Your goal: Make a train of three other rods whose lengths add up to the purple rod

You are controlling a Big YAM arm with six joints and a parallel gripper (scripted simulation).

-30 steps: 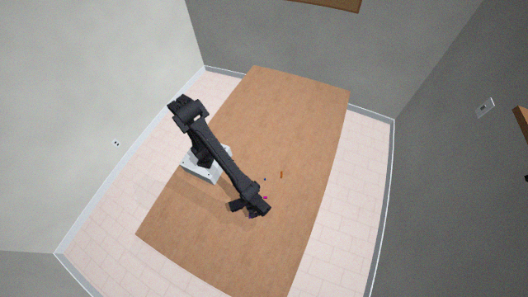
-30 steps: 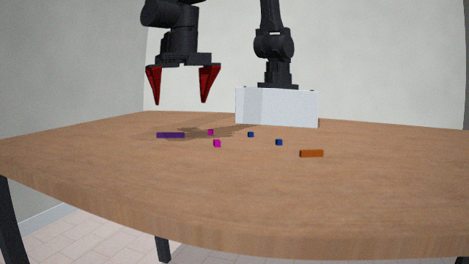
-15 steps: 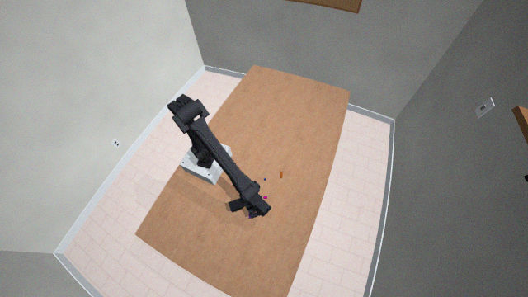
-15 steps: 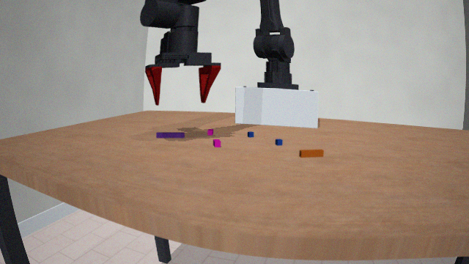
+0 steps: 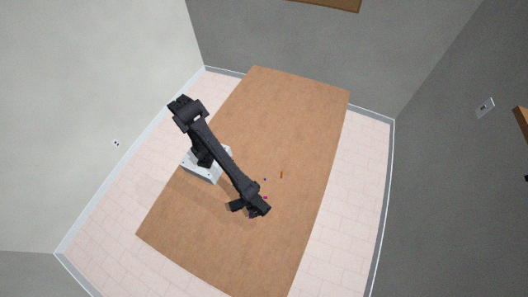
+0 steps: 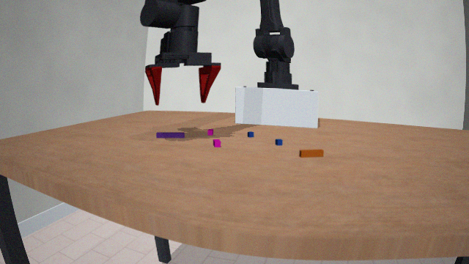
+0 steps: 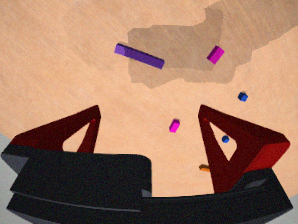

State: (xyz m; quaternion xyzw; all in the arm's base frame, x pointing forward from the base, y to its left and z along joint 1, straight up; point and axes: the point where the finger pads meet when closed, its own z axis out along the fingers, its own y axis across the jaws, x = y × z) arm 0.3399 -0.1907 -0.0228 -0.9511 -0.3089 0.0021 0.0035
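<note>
My gripper (image 6: 180, 100) hangs open and empty, well above the table, over the purple rod (image 6: 170, 135) and the far magenta rod (image 6: 210, 132). In the wrist view the red fingers frame the near magenta rod (image 7: 174, 125); the purple rod (image 7: 139, 56) and the other magenta rod (image 7: 216, 54) lie further off. A second magenta rod (image 6: 217, 143) lies nearer the front. Two blue rods (image 6: 250, 134) (image 6: 278, 141) lie to the right, and an orange rod (image 6: 311, 153) lies further right. All rods lie apart from each other.
The arm's white base block (image 6: 276, 107) stands at the back of the wooden table, behind the blue rods. The table's front edge (image 6: 234, 224) curves across the low view.
</note>
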